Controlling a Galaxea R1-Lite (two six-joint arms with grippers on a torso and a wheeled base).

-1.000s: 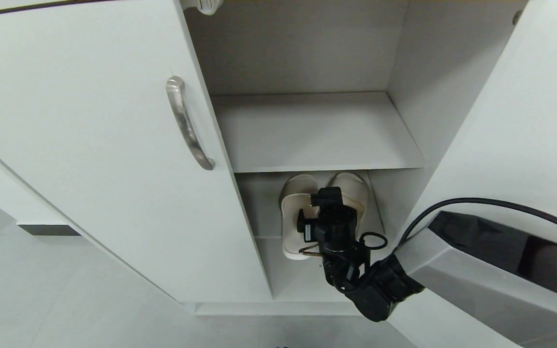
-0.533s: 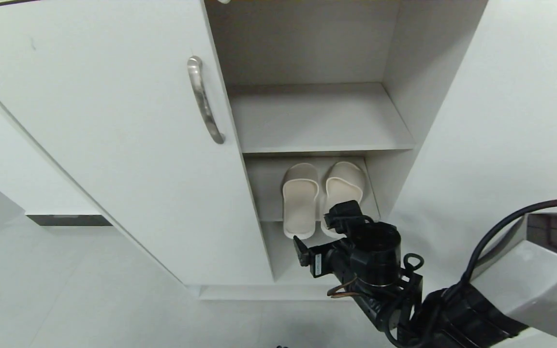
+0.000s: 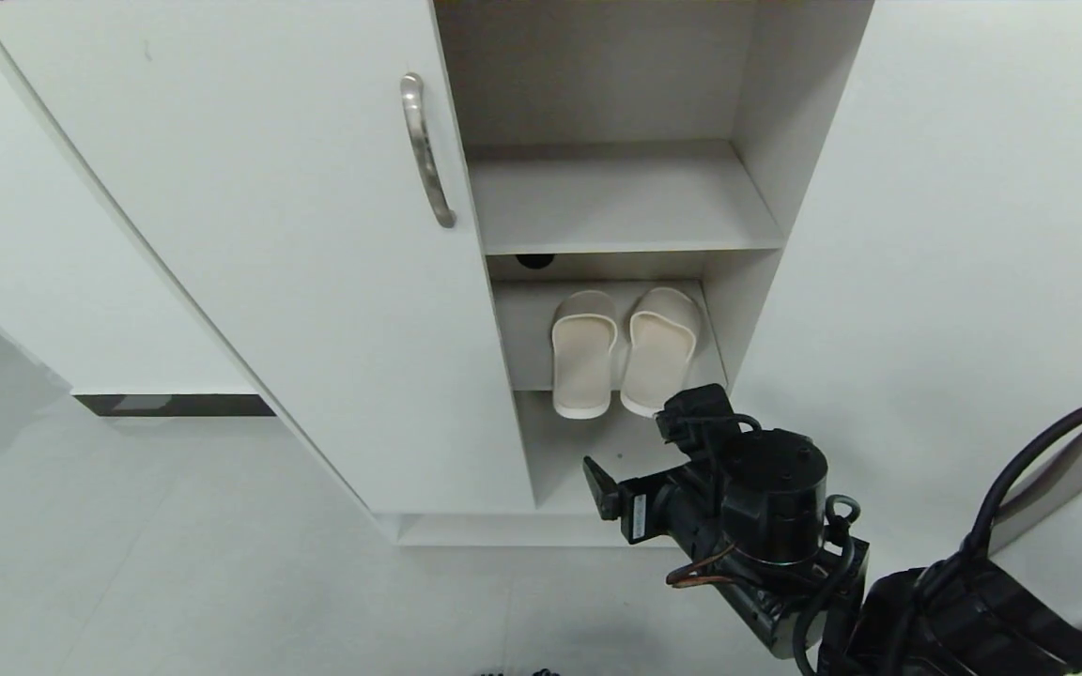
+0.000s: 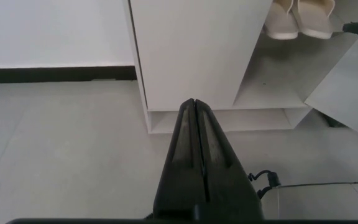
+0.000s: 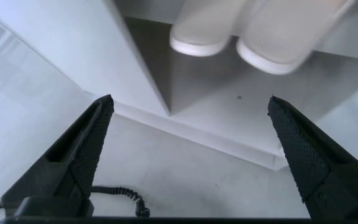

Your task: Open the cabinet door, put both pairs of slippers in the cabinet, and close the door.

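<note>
**One pair of slippers on the lower shelf, door open**

The pair of cream slippers lies side by side on the lower shelf of the cabinet, toes pointing inward. Their heels jut a little past the shelf's front edge. Above them is the upper shelf. The right-hand cabinet door stands swung open, while the left-hand door is closed, its metal handle upright near the inner edge.

The right gripper hangs just in front of the open compartment, below and apart from the slippers, its jaws spread wide with nothing between them. The left gripper is over the pale floor in front of the cabinet's base, its jaws pressed together on nothing.
</note>
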